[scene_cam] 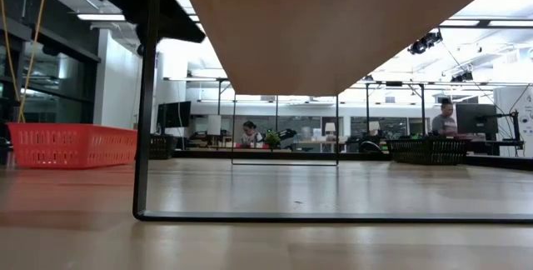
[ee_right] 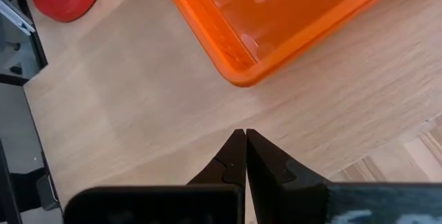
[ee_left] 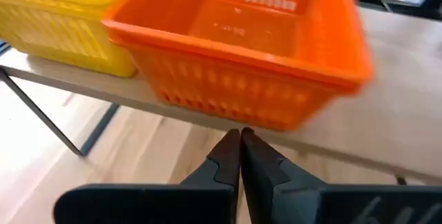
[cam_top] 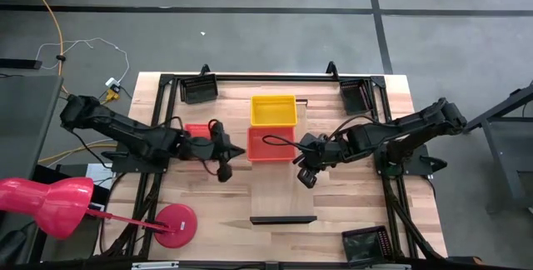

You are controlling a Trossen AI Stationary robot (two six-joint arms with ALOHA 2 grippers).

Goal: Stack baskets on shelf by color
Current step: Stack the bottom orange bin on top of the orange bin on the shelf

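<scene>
— What sits nearest on the shelf (cam_top: 283,188)?
— An orange basket (cam_top: 272,143), empty, with a yellow basket (cam_top: 273,109) touching its far side, also empty.
— And the pincers?
— The left pincer (cam_top: 223,155) hangs just beside the orange basket, fingers pressed together, holding nothing. The right pincer (cam_top: 306,170) is over the shelf on the other side, likewise closed and empty.
— Anything farther off?
— Another red-orange basket (cam_top: 197,130) lies on the worktop (cam_top: 350,212), partly under the left arm.

Two baskets (cam_top: 272,144) sit side by side on the shelf (cam_top: 283,188), between the left hand (cam_top: 223,172) and right hand (cam_top: 306,177).
</scene>
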